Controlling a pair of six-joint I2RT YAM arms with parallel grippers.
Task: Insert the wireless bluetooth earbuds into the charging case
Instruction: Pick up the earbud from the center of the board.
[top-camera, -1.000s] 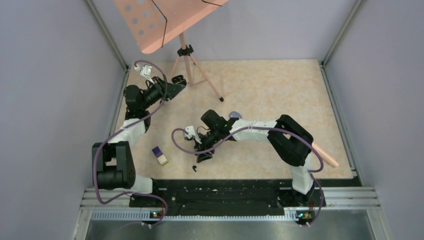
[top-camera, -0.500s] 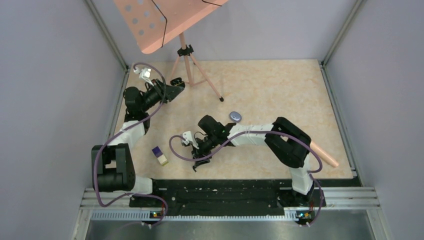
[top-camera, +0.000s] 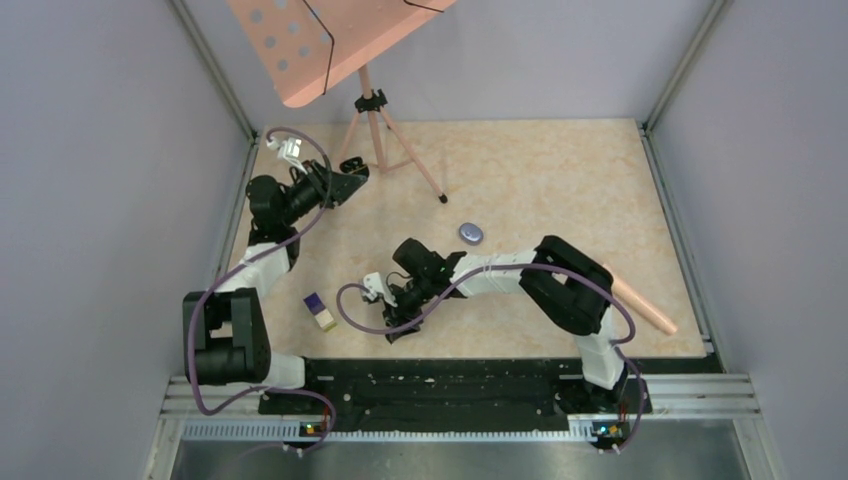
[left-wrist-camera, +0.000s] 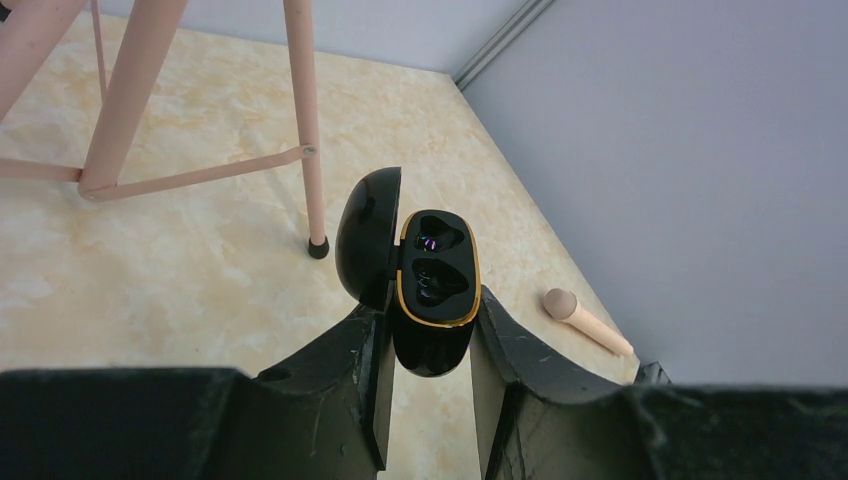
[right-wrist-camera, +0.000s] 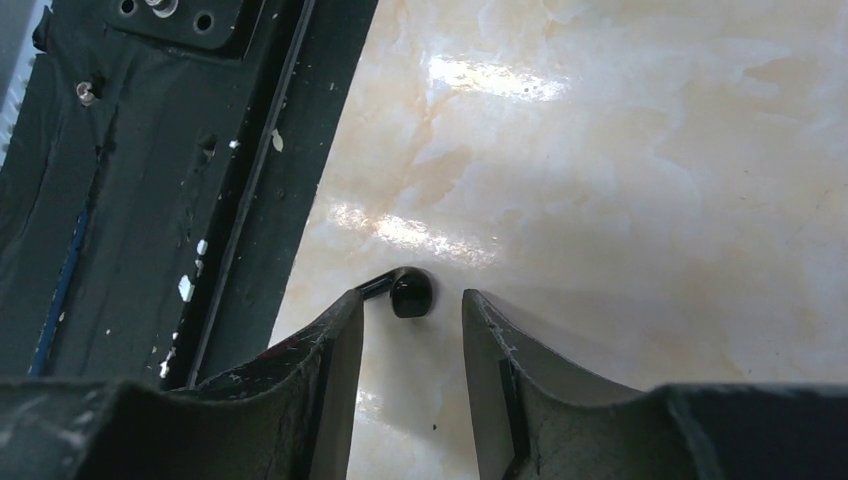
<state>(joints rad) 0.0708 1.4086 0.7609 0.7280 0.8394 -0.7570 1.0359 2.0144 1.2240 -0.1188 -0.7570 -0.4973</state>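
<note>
My left gripper (top-camera: 352, 176) is shut on a black charging case (left-wrist-camera: 433, 290) with a gold rim. The lid stands open and two dark wells show. It is held above the far left of the table, near the stand's foot. My right gripper (right-wrist-camera: 412, 312) is open and low over the table near the front edge. One black comma-shaped earbud (right-wrist-camera: 410, 292) lies on the table just ahead of its fingertips, between them. In the top view my right gripper (top-camera: 397, 325) covers that bud. The other buds are out of view.
A purple-and-cream block (top-camera: 320, 311) lies left of the right gripper. A small pale purple round case (top-camera: 471, 233) lies mid-table. A pink music stand (top-camera: 372, 100) stands at the back. A pink stick (top-camera: 640, 305) lies at right. The black base rail (right-wrist-camera: 150, 150) is close beside the bud.
My right gripper has moved toward the front edge, down onto the spot of the black earbud. My left gripper has shifted only slightly with the case.
</note>
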